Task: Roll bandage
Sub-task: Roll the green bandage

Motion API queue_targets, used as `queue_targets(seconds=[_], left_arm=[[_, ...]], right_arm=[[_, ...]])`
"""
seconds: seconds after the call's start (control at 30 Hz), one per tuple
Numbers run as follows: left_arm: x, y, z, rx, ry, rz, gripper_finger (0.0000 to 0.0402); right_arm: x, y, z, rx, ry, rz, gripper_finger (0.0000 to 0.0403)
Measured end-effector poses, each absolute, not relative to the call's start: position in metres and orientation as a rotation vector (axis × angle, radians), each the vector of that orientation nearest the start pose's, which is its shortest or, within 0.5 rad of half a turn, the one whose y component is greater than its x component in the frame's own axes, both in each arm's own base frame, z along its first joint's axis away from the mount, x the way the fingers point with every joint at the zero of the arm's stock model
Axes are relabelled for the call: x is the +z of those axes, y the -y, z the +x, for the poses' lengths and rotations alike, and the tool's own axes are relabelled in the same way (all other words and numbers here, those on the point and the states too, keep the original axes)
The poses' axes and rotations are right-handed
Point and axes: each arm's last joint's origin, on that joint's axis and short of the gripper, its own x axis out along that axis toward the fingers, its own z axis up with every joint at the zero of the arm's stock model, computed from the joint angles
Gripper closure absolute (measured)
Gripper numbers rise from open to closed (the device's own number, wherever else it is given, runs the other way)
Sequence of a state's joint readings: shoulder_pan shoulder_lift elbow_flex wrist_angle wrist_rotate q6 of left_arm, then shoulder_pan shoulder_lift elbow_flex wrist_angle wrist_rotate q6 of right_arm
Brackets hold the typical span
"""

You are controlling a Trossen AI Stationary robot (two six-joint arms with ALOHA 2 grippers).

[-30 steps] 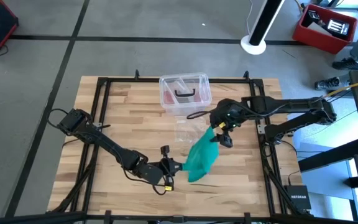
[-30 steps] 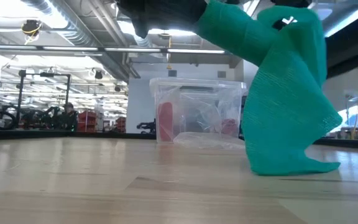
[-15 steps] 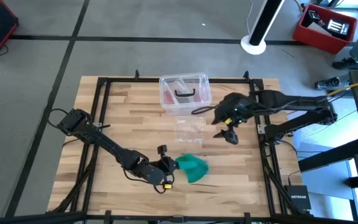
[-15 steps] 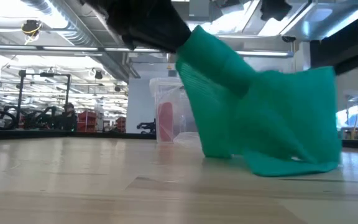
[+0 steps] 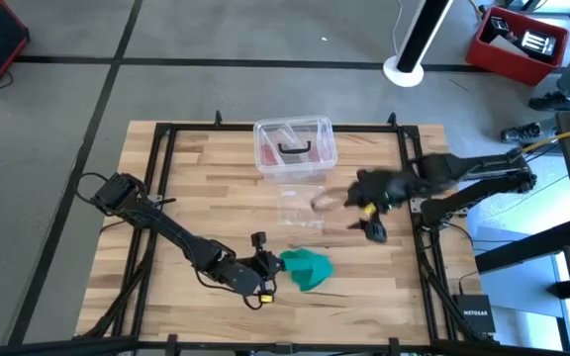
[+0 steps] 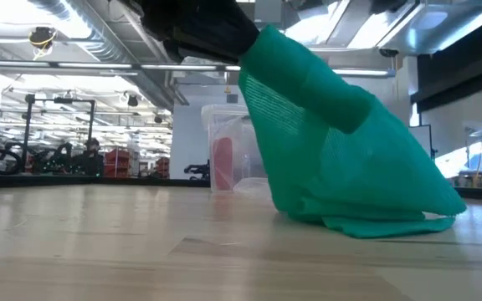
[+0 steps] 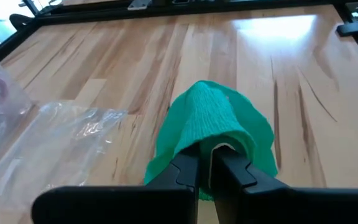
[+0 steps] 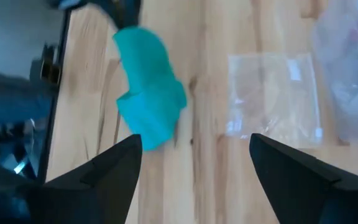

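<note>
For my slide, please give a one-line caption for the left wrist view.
Left hand shut on one end of the teal bandage, crumpled on the wooden table beside a clear plastic bag.

I see a wooden table (image 5: pixel 166 188) with a black frame. A clear plastic box (image 5: pixel 295 148) sits at its far edge, an empty clear bag (image 5: pixel 301 208) lies flat just before it, and a crumpled green bandage (image 5: pixel 308 267) rests nearer me.

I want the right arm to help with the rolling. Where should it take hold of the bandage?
Probably at the loose end lying crumpled on the table, away from the left gripper, which is shut on the bandage at its other end. The right gripper is open and clear of it; coming down from above onto the flat outer edge looks safest.
</note>
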State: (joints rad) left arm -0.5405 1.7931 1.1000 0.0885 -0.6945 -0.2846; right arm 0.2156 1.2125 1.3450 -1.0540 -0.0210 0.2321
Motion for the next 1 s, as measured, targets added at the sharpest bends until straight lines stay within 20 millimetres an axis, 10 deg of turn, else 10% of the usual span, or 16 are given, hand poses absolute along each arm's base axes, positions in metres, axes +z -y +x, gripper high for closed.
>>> queue_targets(seconds=[0.2,0.43,1.0], left_arm=[[0.200,0.179,0.335,0.218,-0.461,0.068,0.0386],[0.200,0.179,0.335,0.218,-0.460,0.065,0.0386],[0.200,0.179,0.335,0.221,-0.458,0.054,0.0386]], right_arm=[[0.337,-0.109,0.193,0.128,-0.968,-0.057,0.0100],[0.260,-0.154,0.174,0.132,-0.944,-0.070,0.0100],[0.141,-0.183,0.212,-0.028,-0.802,-0.173,0.0101]])
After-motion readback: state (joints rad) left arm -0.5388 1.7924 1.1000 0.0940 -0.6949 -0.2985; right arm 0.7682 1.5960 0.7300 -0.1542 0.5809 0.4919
